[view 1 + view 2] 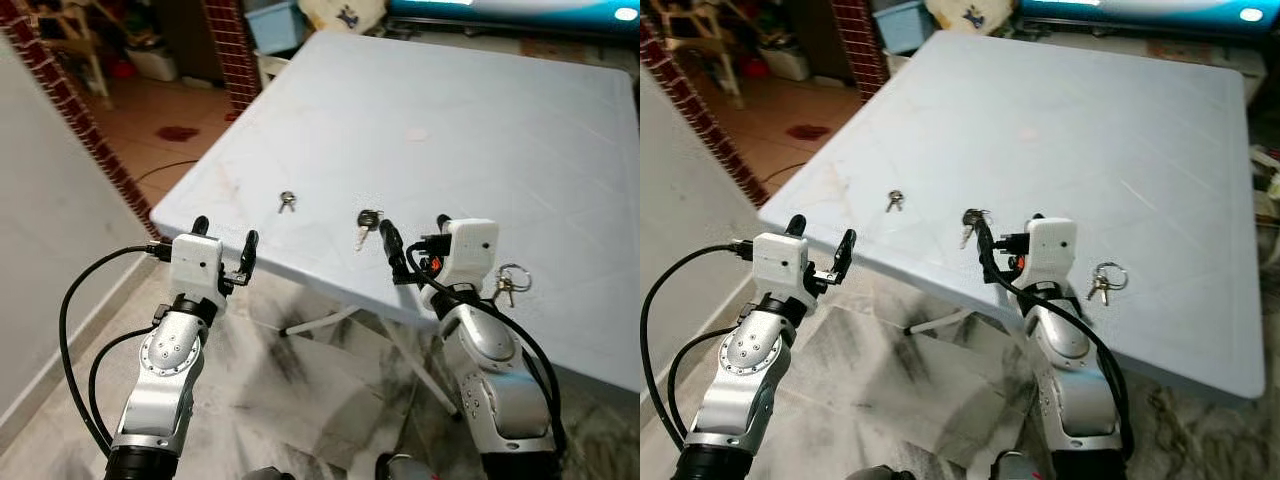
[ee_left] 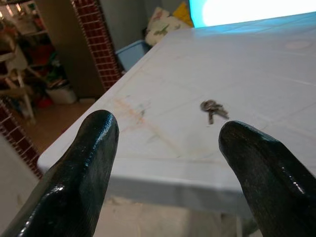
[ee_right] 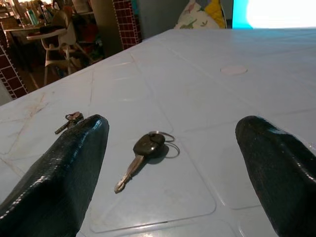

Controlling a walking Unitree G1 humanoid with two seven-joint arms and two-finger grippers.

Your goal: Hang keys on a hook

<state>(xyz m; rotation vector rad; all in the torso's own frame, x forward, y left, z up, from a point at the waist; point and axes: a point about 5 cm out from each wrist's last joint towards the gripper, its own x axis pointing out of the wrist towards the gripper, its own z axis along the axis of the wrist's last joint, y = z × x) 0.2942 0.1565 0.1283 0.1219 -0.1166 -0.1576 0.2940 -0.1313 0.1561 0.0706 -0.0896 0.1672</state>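
Note:
Three sets of keys lie near the front edge of a pale blue plastic table (image 1: 480, 130). A small key bunch (image 1: 287, 201) lies to the left, a black-headed key (image 1: 367, 225) in the middle, and keys on a metal ring (image 1: 511, 283) to the right. My left gripper (image 1: 225, 238) is open at the table's front left corner, short of the small bunch (image 2: 213, 108). My right gripper (image 1: 416, 232) is open over the table edge, with the black-headed key (image 3: 143, 153) on the table just ahead between its fingers (image 3: 69, 168).
A grey wall (image 1: 50, 220) runs along my left. Red brick pillars (image 1: 232, 45) frame a doorway to a tiled room. A blue bin (image 1: 272, 25) and a cushion stand beyond the table's far edge. White table legs (image 1: 320, 322) stand on the marbled floor.

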